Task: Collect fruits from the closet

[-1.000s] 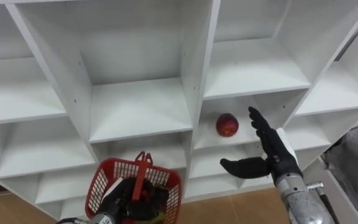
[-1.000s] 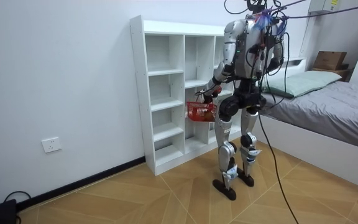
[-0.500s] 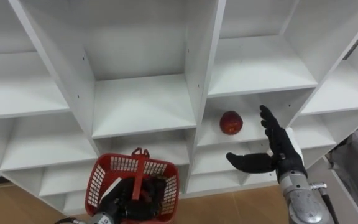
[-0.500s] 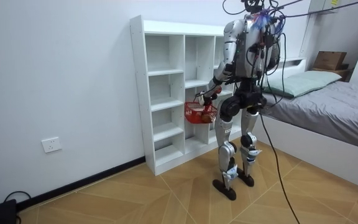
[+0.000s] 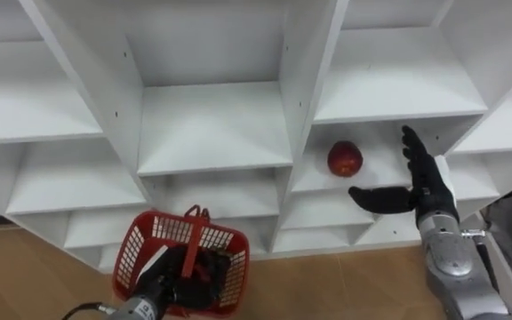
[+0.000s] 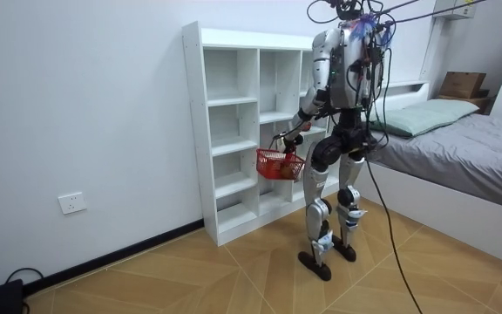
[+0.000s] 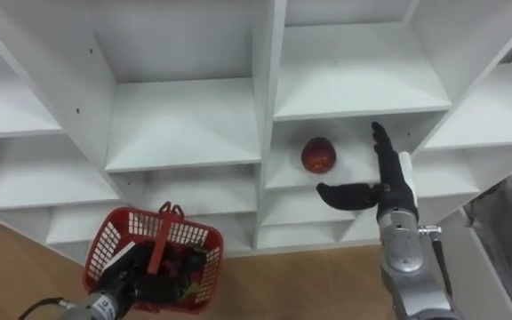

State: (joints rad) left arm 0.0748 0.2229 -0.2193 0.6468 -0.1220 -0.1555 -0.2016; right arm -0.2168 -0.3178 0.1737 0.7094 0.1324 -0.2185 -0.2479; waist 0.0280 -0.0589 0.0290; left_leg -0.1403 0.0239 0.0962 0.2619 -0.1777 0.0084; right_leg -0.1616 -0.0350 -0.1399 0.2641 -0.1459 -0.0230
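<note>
The one red fruit [image 5: 345, 158] lies in the closet [image 5: 212, 124], on a shelf of the column right of the middle. It sits in the left half of that shelf, nearer the upright divider than the shelf's right end, and back from the front edge. The right hand [image 5: 420, 189] is released: fingers straight and pointing up, thumb stretched left below the fruit. It hovers at the shelf's front edge, just right of the fruit and apart from it.

The single red basket [image 5: 145, 249] hangs below and to the left, level with the closet's lower shelves. The left hand [image 5: 158, 283] is clenched round its upright handle. Dark shapes lie inside the basket, half hidden by the hand, and I cannot tell what they are.

Compared with a second ago, the fruit rests in the same compartment, and the right hand is still spread open beside it. In the room view the robot stands facing the closet, and the basket has swung slightly toward the room view's left.
</note>
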